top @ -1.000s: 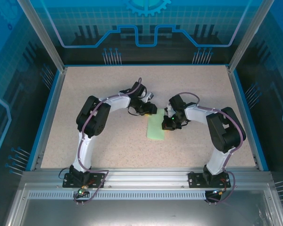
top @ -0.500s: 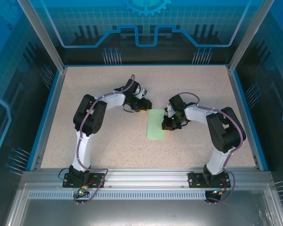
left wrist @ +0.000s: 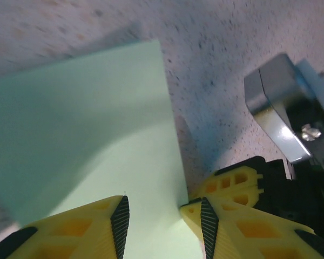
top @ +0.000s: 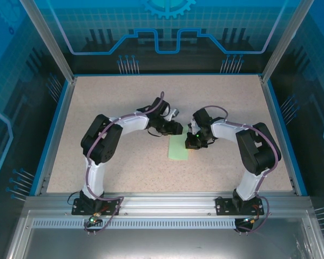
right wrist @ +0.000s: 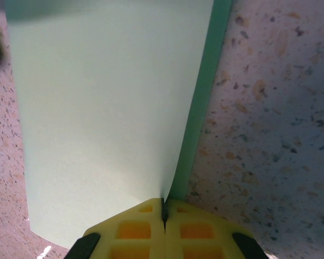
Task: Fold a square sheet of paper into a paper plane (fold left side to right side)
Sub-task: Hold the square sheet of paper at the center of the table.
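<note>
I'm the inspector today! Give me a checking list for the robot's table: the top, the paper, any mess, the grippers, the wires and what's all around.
Surface: speckled beige table, flat.
Job's things: square sheet of paper, pale green, lying as a narrow folded rectangle between the two arms.
Clutter: nothing seen.
Grippers: left gripper open over the paper's far end; right gripper shut, pinching the paper's right edge.
Cables: purple cables run along both arms; no snags seen.
Surroundings: blue patterned walls around the table, metal rail at the near edge.
</note>
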Robot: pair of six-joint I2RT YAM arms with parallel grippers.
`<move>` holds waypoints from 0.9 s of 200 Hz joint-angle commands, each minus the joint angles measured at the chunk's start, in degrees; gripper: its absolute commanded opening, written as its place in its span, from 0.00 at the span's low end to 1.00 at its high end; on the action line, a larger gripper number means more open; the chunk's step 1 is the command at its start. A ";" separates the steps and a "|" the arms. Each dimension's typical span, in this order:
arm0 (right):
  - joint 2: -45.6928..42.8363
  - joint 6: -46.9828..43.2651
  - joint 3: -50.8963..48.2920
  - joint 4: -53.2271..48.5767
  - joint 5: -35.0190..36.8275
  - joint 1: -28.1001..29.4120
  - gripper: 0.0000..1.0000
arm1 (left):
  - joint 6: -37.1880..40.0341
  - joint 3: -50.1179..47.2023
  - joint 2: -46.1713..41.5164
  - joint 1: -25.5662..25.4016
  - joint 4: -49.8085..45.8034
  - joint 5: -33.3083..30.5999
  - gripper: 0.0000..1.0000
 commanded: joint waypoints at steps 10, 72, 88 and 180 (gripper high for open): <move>2.73 -0.63 -0.05 -3.98 3.21 1.14 0.03 | -0.77 3.59 5.25 -0.10 -0.47 0.86 0.43; 1.24 -0.96 0.57 -5.05 4.40 1.12 0.05 | -0.52 4.73 8.83 -0.05 -2.34 -1.39 0.43; -0.22 -1.03 0.86 -5.71 5.44 1.01 0.08 | -0.64 4.34 9.32 -0.12 -2.26 -1.55 0.43; -7.95 0.71 0.09 2.36 -1.87 -6.28 0.11 | -1.21 2.92 9.44 -0.13 -1.35 -1.36 0.43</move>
